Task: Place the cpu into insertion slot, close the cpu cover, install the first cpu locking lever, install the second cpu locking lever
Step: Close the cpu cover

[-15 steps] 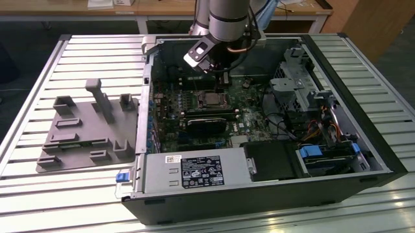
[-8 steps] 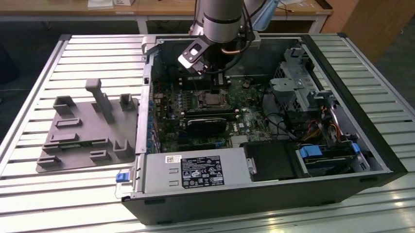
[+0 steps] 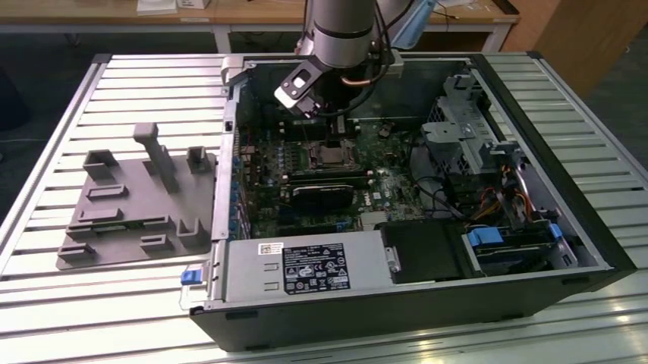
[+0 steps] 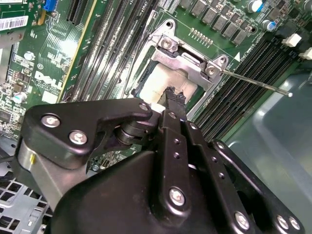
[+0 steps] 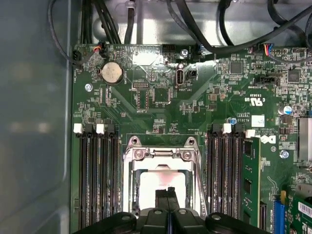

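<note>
In both wrist views the cpu (image 5: 153,181) (image 4: 163,80) lies with its silvery top up inside the insertion slot (image 5: 130,146). The cpu cover (image 5: 161,155) (image 4: 187,59), a silvery frame, lies flat around it, and the chip shows through its cut-out. My gripper (image 5: 168,191) (image 4: 170,92) is shut with nothing between its fingers; its tips are just over the chip's top. A thin lever rod (image 4: 253,83) sticks out free from the socket's corner. In the exterior view the gripper (image 3: 329,127) hangs inside the open case, over the socket (image 3: 329,155).
Long black memory slots (image 5: 97,180) (image 5: 224,170) flank the socket on both sides. A black card (image 3: 322,193) and the power supply (image 3: 303,269) lie nearer the case front. A drive cage (image 3: 466,125) and cables stand at the exterior view's right. A grey fixture (image 3: 136,205) sits outside on the table.
</note>
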